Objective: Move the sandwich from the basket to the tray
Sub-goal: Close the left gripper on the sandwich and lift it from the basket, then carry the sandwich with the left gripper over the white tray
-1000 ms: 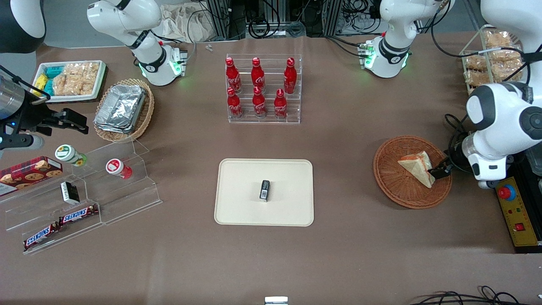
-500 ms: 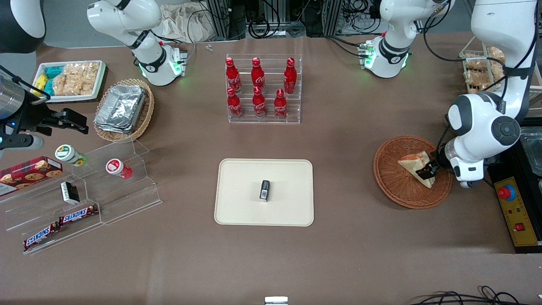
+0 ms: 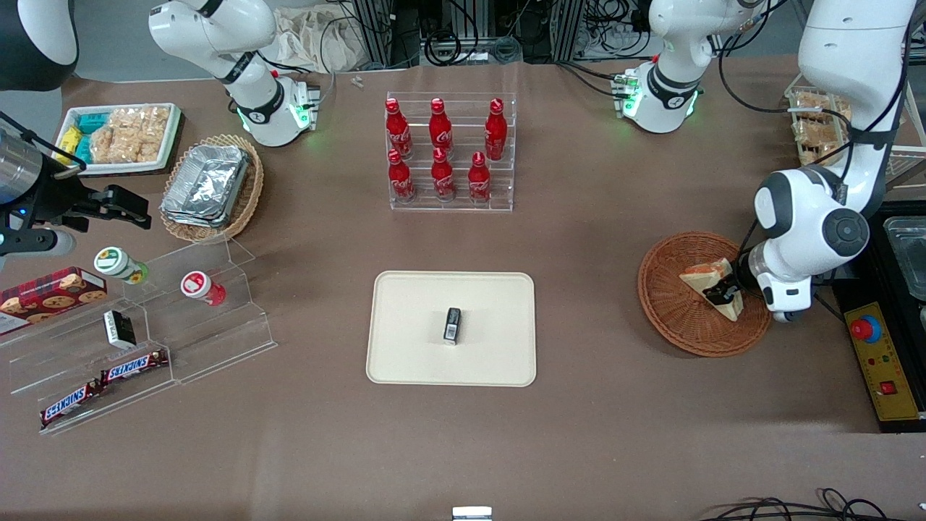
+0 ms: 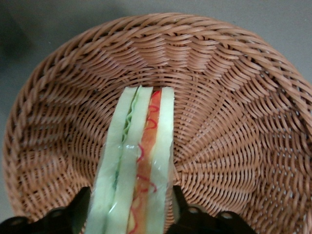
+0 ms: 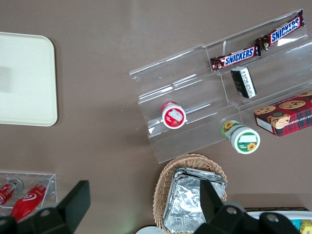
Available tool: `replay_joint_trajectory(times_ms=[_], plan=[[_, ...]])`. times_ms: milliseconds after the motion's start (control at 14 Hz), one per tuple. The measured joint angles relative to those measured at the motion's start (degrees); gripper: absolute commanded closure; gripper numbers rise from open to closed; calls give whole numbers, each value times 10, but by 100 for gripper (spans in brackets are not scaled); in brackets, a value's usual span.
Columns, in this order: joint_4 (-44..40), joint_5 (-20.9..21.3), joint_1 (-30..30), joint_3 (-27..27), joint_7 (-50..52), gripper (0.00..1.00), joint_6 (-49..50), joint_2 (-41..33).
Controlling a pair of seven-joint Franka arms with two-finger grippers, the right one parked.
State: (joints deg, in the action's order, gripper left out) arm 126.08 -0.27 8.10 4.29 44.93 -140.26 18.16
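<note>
Straddling the sandwich (image 4: 139,161) in the basket (image 4: 234,122), pincer (image 3: 721,294) is open, fingers (image 4: 80,209) flanking it; soft, light, slippery wrap, so pinch the flat bread faces gently.

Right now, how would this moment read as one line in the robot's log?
stage: grasping | gripper: open, fingers astride sandwich | sandwich: in basket | tray: awaits sandwich

Left arm bent low toward the working end of the worktop, wrist angled down, tool (image 3: 723,293) with fingers (image 4: 78,212) spread apart, one each side.
</note>
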Motion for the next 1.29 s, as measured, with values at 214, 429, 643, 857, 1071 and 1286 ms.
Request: replay_joint_trajectory(times_ms=[214,429,643,857,1071,1286], plan=[[-1,0,-4,1,5,100,-7,5],[-7,1,-17,2,5,100,-8,3],[-52,1,-27,3,5,100,49,-6],[-170,4,-47,4,5,100,190,-14],[-293,7,-72,8,5,100,300,-12],[-405,31,-136,17,3,100,363,27]])
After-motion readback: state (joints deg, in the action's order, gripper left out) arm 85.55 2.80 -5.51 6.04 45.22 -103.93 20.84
